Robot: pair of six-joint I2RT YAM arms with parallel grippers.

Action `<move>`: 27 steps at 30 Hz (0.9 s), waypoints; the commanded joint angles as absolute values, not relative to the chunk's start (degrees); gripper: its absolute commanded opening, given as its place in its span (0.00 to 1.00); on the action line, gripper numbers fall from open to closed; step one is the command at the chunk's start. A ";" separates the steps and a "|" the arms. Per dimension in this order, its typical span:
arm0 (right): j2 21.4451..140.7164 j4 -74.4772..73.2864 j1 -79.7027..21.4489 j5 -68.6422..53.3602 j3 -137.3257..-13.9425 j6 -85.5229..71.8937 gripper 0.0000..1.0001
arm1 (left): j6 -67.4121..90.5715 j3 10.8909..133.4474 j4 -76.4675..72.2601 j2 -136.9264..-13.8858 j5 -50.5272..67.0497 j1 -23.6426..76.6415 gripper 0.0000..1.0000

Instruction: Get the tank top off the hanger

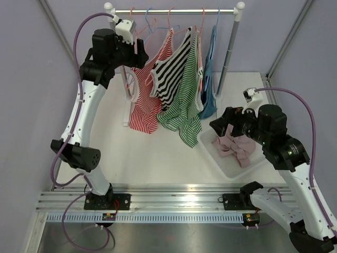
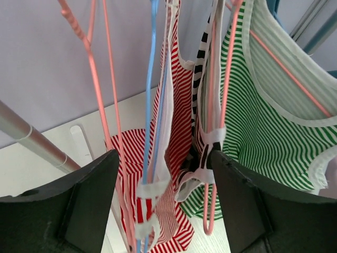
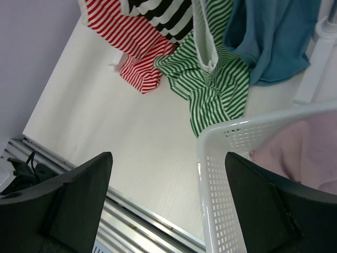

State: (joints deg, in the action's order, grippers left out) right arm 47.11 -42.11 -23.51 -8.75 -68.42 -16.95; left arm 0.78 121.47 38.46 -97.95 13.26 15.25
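Lavender walls close in a white table [image 1: 158,153] with a garment rail [image 1: 179,11] across its far end. Four tank tops hang from the rail. A red-striped tank top [image 1: 145,113] is at the left, followed by a black-striped one [image 1: 168,79], a green-striped one [image 1: 184,110] and a blue one [image 1: 209,89]. The left gripper [image 1: 139,52] is raised to the rail beside the red-striped top. In the wrist view its jaws stand apart and press on nothing. A blue hanger [image 2: 150,95] and a white-edged strap of the red-striped top [image 2: 179,132] run down between them, and a bare pink hanger [image 2: 97,89] hangs to their left. The right gripper [image 1: 218,126] is low at the right, over the far rim of a white mesh basket [image 1: 213,155] holding a pale pink garment [image 1: 234,147]. Its jaws are spread wide with nothing between them.
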 commanded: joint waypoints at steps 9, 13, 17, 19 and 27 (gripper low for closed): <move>44.38 -37.88 -23.29 -17.58 -66.80 -16.00 0.93 | -2.02 131.48 36.56 -105.29 11.96 16.17 0.43; 44.82 -37.44 -23.29 -18.37 -66.45 -16.35 0.92 | -1.85 132.63 36.47 -105.82 11.51 16.44 0.25; 44.39 -37.00 -23.29 -19.07 -66.71 -16.44 0.92 | -1.76 133.42 36.74 -106.26 11.25 16.52 0.18; 44.21 -37.00 -23.29 -19.42 -66.97 -16.44 0.92 | -1.76 133.59 36.83 -106.52 11.42 16.52 0.19; 42.63 -37.62 -23.29 -19.69 -67.50 -16.17 0.92 | -1.93 135.09 37.88 -109.25 11.07 16.70 0.29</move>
State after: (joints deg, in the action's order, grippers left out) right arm 43.38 -40.05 -23.51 -18.59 -66.57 -16.69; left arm -1.58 132.11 38.98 -108.22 11.94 16.51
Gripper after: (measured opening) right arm 0.923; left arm 0.292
